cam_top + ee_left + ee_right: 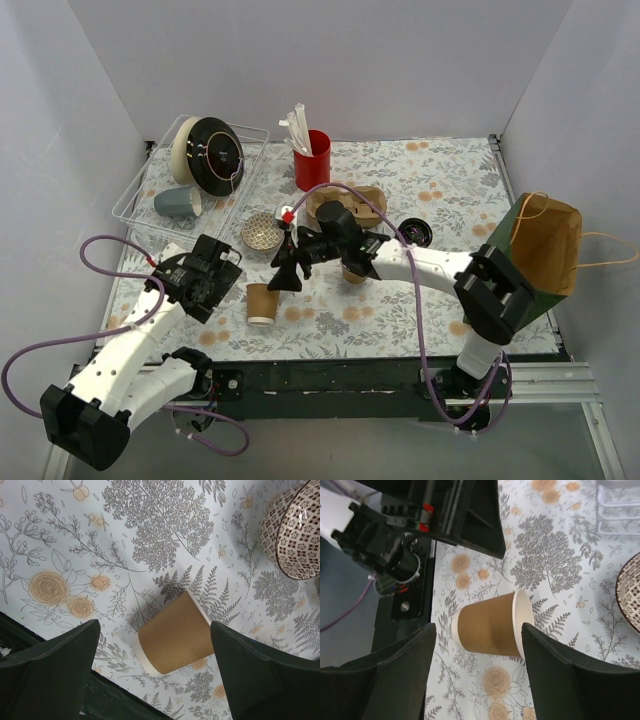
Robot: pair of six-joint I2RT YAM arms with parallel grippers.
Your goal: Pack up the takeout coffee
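Right gripper (479,629) hangs open just over the lidless kraft cup (487,630) near the front edge of the table (450,300), holding nothing; left gripper (155,624) gapes empty too. Grasping step, I judge: next I close gently on its wall.

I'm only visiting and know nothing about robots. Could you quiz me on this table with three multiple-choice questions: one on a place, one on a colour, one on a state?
1. Where is the grey-blue mug?
A. in the wire rack
B. on the floor
C. on a shelf

2. What colour is the pot holding the white sticks?
A. green
B. red
C. yellow

3. The brown paper cup near the front edge is:
A. lidded
B. lidless
C. crushed flat

Answers:
1 A: the mug lies inside the rack at back left.
2 B: the pot is plainly red.
3 B: its white mouth shows, and the black lid lies apart on the tablecloth.
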